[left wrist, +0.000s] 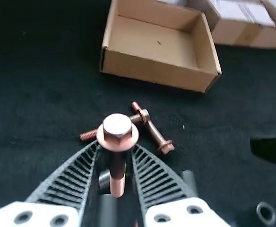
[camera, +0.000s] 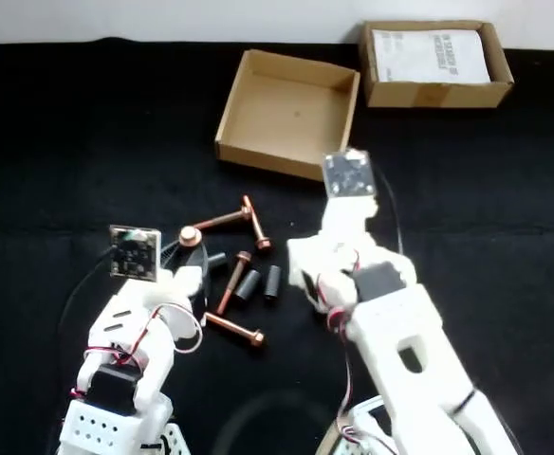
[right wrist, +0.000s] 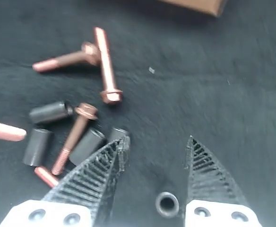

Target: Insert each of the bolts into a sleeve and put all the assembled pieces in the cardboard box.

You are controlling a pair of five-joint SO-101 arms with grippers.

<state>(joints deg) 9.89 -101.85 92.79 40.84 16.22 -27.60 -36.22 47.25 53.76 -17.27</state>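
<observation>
My left gripper (left wrist: 116,146) is shut on a copper bolt (left wrist: 115,156), held above the cloth with its hex head (camera: 190,236) facing up. A dark sleeve (left wrist: 107,182) lies below it. Two crossed bolts (camera: 242,218) lie further out, and two more bolts (camera: 232,282) (camera: 234,329) lie by three dark sleeves (camera: 249,284). My right gripper (right wrist: 157,142) stands open over the cloth, with one upright sleeve (right wrist: 167,204) on the cloth between its fingers near their base. The open cardboard box (camera: 258,156) sits empty at the back.
A second cardboard box (camera: 435,93) with a printed sheet in it stands at the back right. The right arm (camera: 391,313) stretches across the table's right half. Black cloth (camera: 87,142) covers the table.
</observation>
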